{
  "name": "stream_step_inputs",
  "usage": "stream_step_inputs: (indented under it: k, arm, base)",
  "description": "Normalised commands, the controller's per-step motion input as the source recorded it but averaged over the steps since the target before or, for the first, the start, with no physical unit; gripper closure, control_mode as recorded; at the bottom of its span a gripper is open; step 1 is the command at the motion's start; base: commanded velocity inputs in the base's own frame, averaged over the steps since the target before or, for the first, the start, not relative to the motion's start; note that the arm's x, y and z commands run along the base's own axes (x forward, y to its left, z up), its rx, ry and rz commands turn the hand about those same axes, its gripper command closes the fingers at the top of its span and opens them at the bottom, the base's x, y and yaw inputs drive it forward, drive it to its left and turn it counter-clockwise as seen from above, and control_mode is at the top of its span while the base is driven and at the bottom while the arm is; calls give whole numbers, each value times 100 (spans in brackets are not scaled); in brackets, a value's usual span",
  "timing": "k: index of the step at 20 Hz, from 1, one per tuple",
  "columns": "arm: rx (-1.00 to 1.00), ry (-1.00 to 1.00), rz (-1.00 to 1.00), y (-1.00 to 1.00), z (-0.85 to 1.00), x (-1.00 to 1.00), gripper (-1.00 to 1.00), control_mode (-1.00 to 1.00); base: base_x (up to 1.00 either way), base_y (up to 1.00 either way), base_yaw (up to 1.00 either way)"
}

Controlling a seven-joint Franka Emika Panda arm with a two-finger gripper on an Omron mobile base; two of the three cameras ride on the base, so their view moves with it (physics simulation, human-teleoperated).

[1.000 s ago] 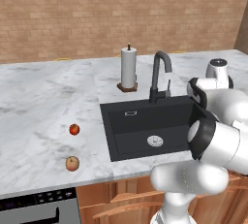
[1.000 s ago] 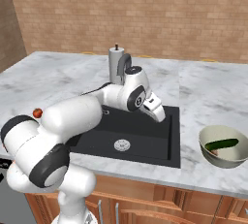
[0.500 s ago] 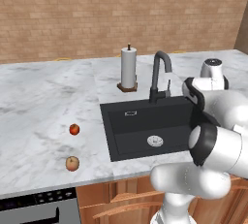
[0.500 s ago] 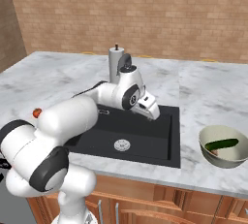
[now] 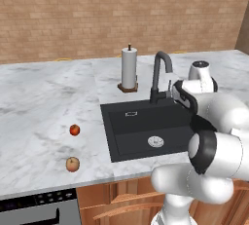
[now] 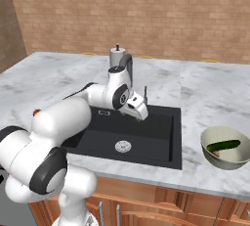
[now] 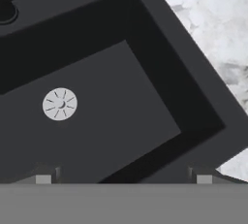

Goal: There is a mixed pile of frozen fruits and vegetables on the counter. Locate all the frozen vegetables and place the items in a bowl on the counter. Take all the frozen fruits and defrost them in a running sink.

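My gripper [image 6: 142, 112] hangs open and empty over the black sink [image 6: 156, 127], to the right of the faucet [image 6: 128, 63]. In the hand view its fingertips [image 7: 44, 177] stand wide apart above the basin [image 7: 111, 102], near the silver drain [image 7: 59, 104]. The frozen fruits lie on the counter [image 5: 44, 102] left of the sink: a red ball [image 5: 74, 130] and an orange-tan ball [image 5: 72, 164]. The pale bowl [image 6: 205, 141] stands right of the sink and holds the frozen vegetables, a green cucumber [image 6: 223, 145] and a brownish lump [image 6: 218, 154].
A paper towel roll [image 5: 129, 68] stands behind the sink's left corner, beside the dark gooseneck faucet [image 5: 160, 73]. A brick wall runs along the back. Stove controls [image 5: 39, 204] show below the counter's left front edge.
The hand has moved a little leftward over the sink, away from the bowl side, with its jaws still wide open. The fruits have not moved.
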Motion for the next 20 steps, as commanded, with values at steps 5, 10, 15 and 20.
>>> stream_step_inputs:
  k: [5,10,15,20]
  arm:
    - [0,5,4,62,-14,2,-100,-100]
    - [0,6,4,62,-14,1,-100,-100]
    - [0,5,4,62,-13,0,-100,-100]
    - [0,6,4,59,-5,0,-100,-100]
  base:
    - [0,0,0]
    - [0,0,0]
    - [0,0,0]
    - [0,0,0]
